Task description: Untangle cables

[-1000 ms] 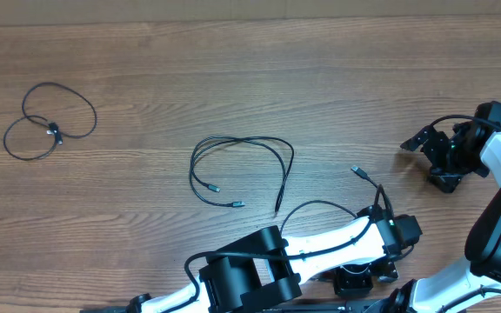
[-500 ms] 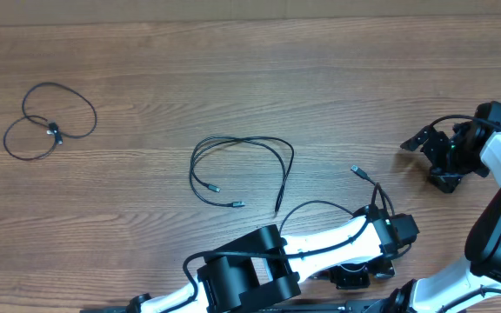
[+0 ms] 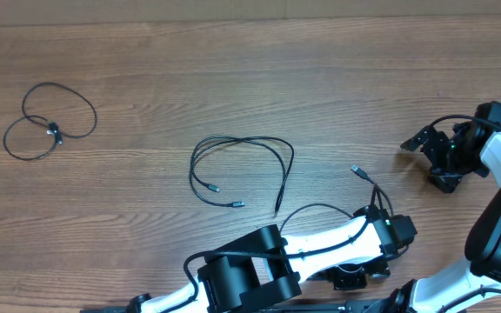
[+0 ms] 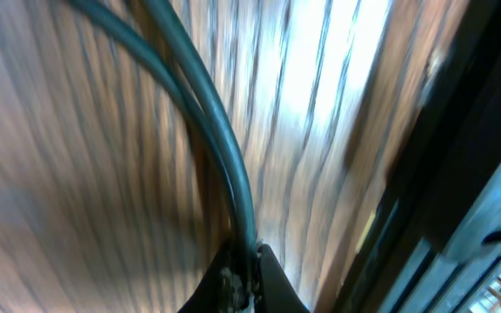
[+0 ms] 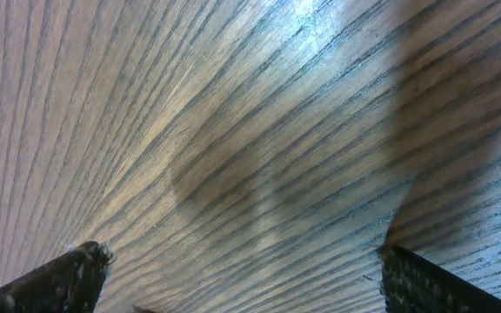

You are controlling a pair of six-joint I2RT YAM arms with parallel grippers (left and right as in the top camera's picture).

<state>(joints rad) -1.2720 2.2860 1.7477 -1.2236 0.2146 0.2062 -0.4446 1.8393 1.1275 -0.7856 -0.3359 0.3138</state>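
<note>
A slip or snag is risked for the gripped cable (image 4: 224, 148) at 4 o'clock.
It is pinched in the closed left gripper (image 4: 243, 276) and could be dragged into the middle cable (image 3: 242, 138) at centre if pulled toward 9 o'clock. The right gripper (image 5: 242, 265) is held wide open, empty, at 3 o'clock. The wood-grain table (image 3: 233, 61) is smooth, with bare room toward 12 o'clock.

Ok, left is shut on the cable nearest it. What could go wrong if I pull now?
The left gripper pinches the cable right at its fingertips, so it may slip out under a pull.
Its loop lies beside the left arm and could snag there.
The right gripper is open and apart, so nothing anchors the plug end; the cable may just drag.
</note>
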